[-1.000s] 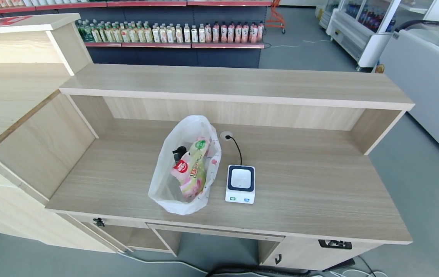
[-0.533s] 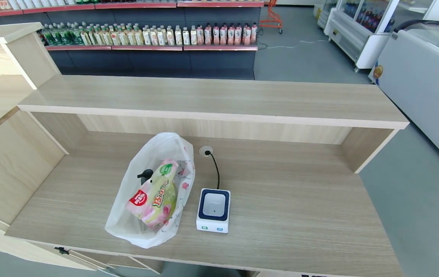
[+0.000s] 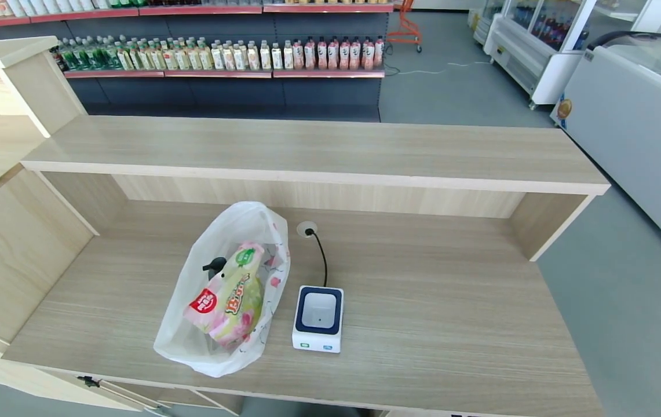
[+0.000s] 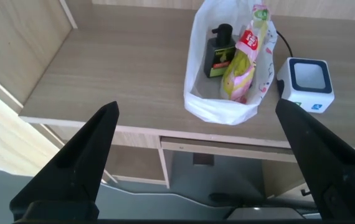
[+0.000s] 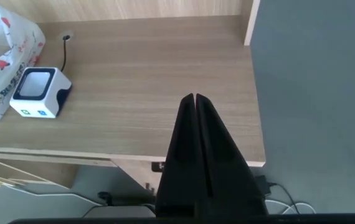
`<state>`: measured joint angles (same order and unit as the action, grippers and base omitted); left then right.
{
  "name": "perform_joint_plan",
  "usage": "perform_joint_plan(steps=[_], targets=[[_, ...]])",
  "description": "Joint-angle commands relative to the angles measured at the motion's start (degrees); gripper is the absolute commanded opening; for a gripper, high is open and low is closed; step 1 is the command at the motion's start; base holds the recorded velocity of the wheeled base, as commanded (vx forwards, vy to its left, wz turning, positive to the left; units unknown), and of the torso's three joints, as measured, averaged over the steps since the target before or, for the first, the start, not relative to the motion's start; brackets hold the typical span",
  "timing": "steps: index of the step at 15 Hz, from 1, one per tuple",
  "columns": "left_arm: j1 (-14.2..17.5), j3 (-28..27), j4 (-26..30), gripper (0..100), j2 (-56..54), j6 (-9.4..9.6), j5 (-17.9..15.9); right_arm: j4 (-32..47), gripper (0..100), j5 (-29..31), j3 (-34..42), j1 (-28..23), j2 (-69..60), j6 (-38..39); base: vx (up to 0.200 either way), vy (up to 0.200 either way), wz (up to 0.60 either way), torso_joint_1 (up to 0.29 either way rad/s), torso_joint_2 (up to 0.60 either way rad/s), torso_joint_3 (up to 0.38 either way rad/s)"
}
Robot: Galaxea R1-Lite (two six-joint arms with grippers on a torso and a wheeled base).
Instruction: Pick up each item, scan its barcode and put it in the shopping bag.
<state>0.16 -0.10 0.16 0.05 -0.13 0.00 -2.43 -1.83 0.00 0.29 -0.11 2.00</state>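
Bag (image 3: 238,220) holds bottle (image 3: 215,268) and pouch (image 3: 229,300) beside scanner (image 3: 318,319); left gripper (image 4: 196,109) spread, right gripper (image 5: 194,97) pressed together. We should confirm nothing is unscanned before withdrawing.

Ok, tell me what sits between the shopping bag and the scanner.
Nothing: the head view shows only a narrow bare strip of counter between shopping bag and scanner.
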Motion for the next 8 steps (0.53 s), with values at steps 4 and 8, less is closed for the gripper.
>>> perform_joint_plan(steps=[4, 8], targets=[[0.02, 0.01, 0.02, 100, -0.05, -0.04, 0.0, -0.04, 0, -0.02, 0.0, -0.03, 0.11, -0.07, 0.0, 0.0, 0.0, 0.0, 0.0, 0.0], [0.02, 0.01, 0.02, 100, -0.05, -0.04, 0.0, -0.04, 0, -0.02, 0.0, -0.03, 0.11, 0.02, 0.0, 0.0, 0.0, 0.0, 0.0, 0.0]])
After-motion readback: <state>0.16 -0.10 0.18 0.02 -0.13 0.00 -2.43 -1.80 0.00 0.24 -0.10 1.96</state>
